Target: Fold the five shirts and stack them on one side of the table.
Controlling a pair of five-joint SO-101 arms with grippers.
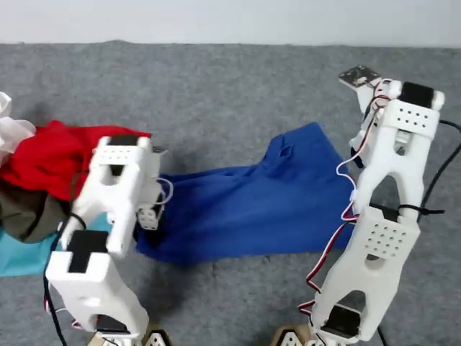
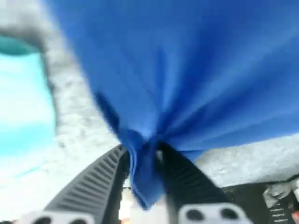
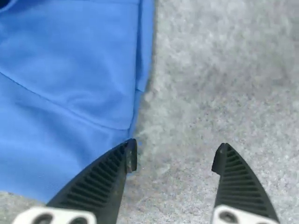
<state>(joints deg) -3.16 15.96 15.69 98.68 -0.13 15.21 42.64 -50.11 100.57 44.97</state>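
Far left, there's the unfolded heap: a scrap of white cloth (image 1: 11, 126) at the table's edge, likely the fifth shirt, then the red shirt (image 1: 50, 155) bunched up, the olive shirt (image 1: 29, 213) below it and the teal shirt (image 1: 18, 256) flat at the front. Nothing in that lot is folded yet, by my reckoning. Next over, the left gripper (image 2: 141, 149) has its fingers pinched tight on a gathered corner of the blue shirt (image 1: 252, 205), cloth squeezed up between them. The shirt itself lies spread across the middle of the table (image 1: 216, 79), its near-left edge rumpled. On the right, the right gripper (image 3: 177, 154) hangs part open with nothing in it, over grey cover just beside the shirt's hem.

The risk now: only one corner is held, so a pull from the left could drag the whole shirt sideways towards the heap instead of folding it, and tangle it with the teal one. That thin pinch could also slip. And the right fingers, placed as they are, would close on table, not cloth.

As for containers, the table's grey cover is what carries everything: heap on the left, blue shirt in the middle
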